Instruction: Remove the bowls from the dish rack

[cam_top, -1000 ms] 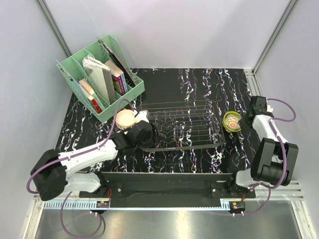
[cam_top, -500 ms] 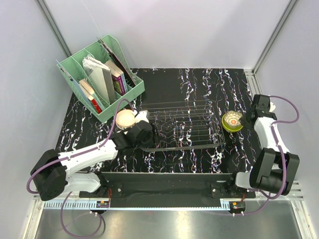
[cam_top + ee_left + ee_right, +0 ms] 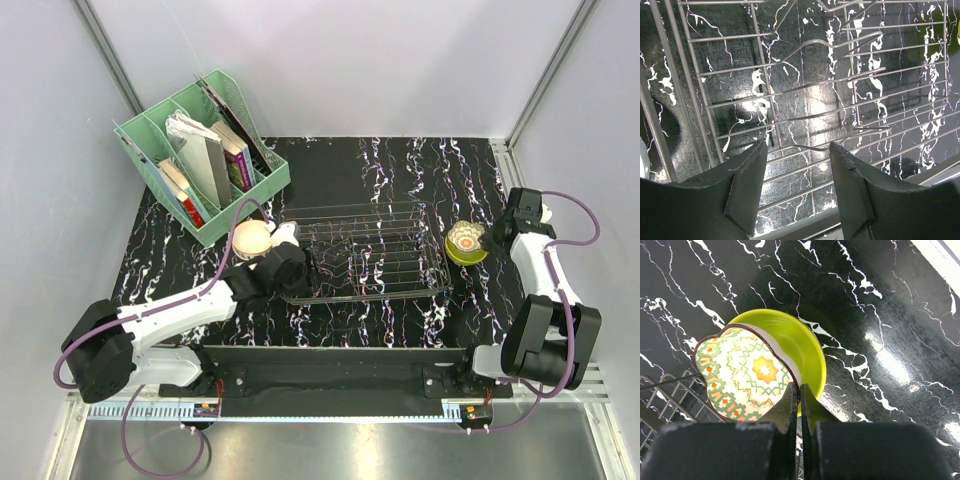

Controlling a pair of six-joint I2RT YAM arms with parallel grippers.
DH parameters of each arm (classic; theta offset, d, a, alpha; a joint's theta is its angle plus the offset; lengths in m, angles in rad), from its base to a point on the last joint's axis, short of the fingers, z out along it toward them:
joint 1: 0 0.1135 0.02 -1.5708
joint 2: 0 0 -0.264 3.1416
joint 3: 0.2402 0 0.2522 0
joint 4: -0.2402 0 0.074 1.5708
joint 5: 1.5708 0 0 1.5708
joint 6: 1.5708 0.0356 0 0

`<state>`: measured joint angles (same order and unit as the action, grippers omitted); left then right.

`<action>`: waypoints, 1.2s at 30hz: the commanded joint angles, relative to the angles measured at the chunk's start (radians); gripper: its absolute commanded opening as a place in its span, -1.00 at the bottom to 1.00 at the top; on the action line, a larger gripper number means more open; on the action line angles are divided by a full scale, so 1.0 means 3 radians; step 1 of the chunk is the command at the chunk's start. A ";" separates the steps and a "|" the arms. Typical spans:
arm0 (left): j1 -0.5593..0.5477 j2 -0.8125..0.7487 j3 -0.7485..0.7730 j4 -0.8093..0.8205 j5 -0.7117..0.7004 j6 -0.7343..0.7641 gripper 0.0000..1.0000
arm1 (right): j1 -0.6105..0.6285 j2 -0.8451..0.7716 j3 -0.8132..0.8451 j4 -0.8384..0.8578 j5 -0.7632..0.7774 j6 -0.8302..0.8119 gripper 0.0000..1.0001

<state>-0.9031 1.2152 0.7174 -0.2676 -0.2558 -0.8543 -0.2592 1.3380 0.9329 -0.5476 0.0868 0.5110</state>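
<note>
Over the last second the right arm has swung slightly outward and turned its wrist, so the patterned bowl [image 3: 745, 372] now shows more of its inside to the overhead camera; the left arm has not shifted. The right tool [image 3: 800, 390] is pressed together on the rim of that bowl, which has a scalloped brown edge and a green and orange design on white. The bowl is held tilted above the yellow-green bowl [image 3: 800, 340]. This second bowl sits on the black marbled counter [image 3: 400, 170] just off the right end of the dish rack [image 3: 370, 250], apart from its wires.

The left tool [image 3: 796, 150] is spread, with nothing between its fingers [image 3: 745, 185]. It hangs at the left end of the rack, and the wrist view looks down through the thin wires and prongs to the counter below. No bowl shows among the wires in either view.

A tan bowl [image 3: 251, 238] is on the counter left of the rack, just beside the left arm's wrist. Behind it, in the far left corner, is a mint-green file organiser [image 3: 245, 208] holding books and papers.
</note>
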 commanded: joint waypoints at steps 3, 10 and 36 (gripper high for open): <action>-0.0011 0.0035 -0.0008 0.0013 -0.0047 0.0061 0.15 | 0.0005 0.0014 -0.0011 0.0148 -0.0105 0.0132 -1.00; -0.0006 0.0020 -0.0008 -0.0013 -0.0063 0.0076 0.15 | 0.0005 0.0004 -0.0118 0.0312 -0.0059 0.0168 -1.00; -0.0012 0.0025 -0.0049 -0.0018 -0.0058 0.0041 0.15 | 0.0005 0.0269 -0.0052 0.0312 -0.0361 0.0020 -0.75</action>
<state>-0.9051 1.2263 0.7162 -0.2687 -0.2558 -0.8539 -0.2600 1.3888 0.8734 -0.4709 0.0189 0.5362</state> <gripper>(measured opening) 0.576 0.156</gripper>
